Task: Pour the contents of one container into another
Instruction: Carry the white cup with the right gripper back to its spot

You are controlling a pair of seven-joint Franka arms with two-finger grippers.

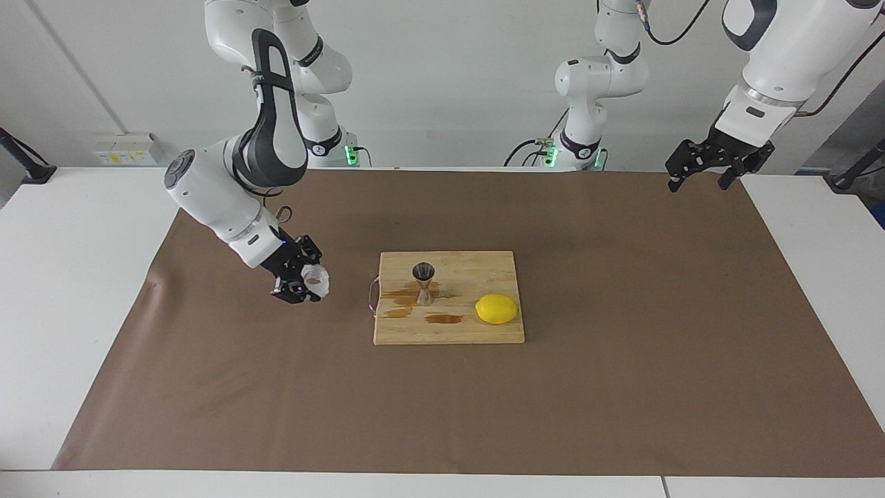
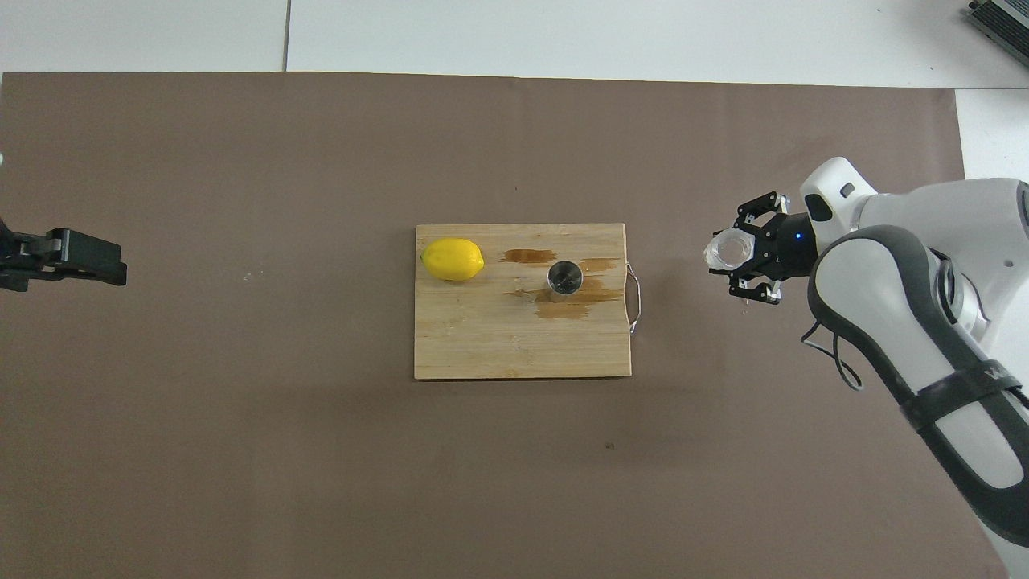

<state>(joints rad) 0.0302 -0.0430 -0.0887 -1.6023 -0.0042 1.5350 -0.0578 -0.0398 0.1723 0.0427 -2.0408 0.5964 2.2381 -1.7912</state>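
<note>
A white worktop (image 1: pixel 83 277) carries a brown mat (image 1: pixel 622 332), with a plain light wall at the robots' end. A wooden cutting board (image 1: pixel 477 277) lies at the middle of the mat and serves as the reference landmark; a thin wire handle projects from its edge toward the right arm's end.

The steel jigger (image 1: pixel 423 282) stands upright on the board, near the board's end toward the right arm. Dark wet patches (image 1: pixel 442 318) mark the wood around and beside the jigger's base. A lemon (image 1: pixel 496 308) rests on the same board, at the end toward the left arm, apart from the jigger.

The right gripper (image 1: pixel 304 285) is off the board, raised over bare mat toward the right arm's end. Its jaws are clamped on the clear cup (image 1: pixel 317 280), which is tilted with its mouth turned toward the board. The cup is clear of the jigger.

The left gripper (image 1: pixel 702 169) waits raised over the mat's side at the left arm's end, well apart from the board, jaws apart, holding nothing.
</note>
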